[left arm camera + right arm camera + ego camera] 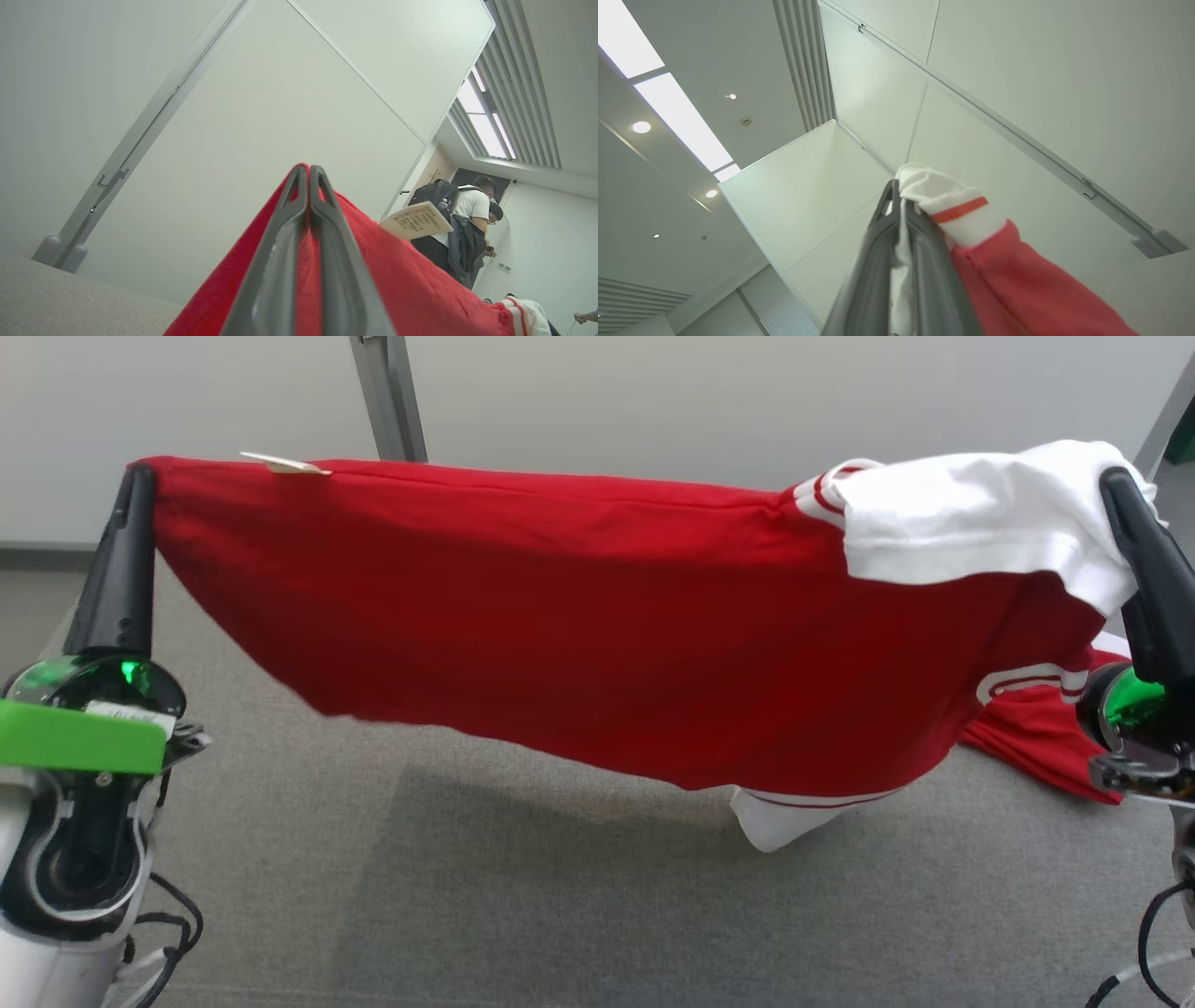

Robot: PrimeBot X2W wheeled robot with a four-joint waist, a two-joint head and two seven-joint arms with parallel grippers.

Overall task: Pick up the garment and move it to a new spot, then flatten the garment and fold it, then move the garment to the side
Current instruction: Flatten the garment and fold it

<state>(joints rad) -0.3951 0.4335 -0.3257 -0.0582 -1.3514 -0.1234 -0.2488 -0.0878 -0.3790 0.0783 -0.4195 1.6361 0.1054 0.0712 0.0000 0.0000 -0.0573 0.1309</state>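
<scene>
Left claw (140,476) sits about as far from me as the right one, at the upper left of the head view. Its fingers point up and are pressed fully together on a red corner of the garment (597,616), and the left wrist view shows red cloth pinched between them. Right claw (1116,481) is likewise closed tight, on the bunched white sleeve (980,518) at the far right.

Between the two, the garment hangs like washing on a line. Its top edge is pulled nearly straight from claw to claw, and the body droops below, clear of the grey surface (467,915) along most of its length. A paper tag (285,465) sticks up from that edge near the left claw. By the right claw a red fold trails down and looks to rest on the surface. Whether the low white hem touches it, I cannot tell.

My read on handling is that this is a light, soft, wholly limp knit, so it will sag and swing with any move. It looks neither fragile nor slick. The left hold is a thin pinch that could slip if I spread the claws further, while the sleeve hold has more cloth in it. For flattening, holds at two corners of one edge should serve best.
</scene>
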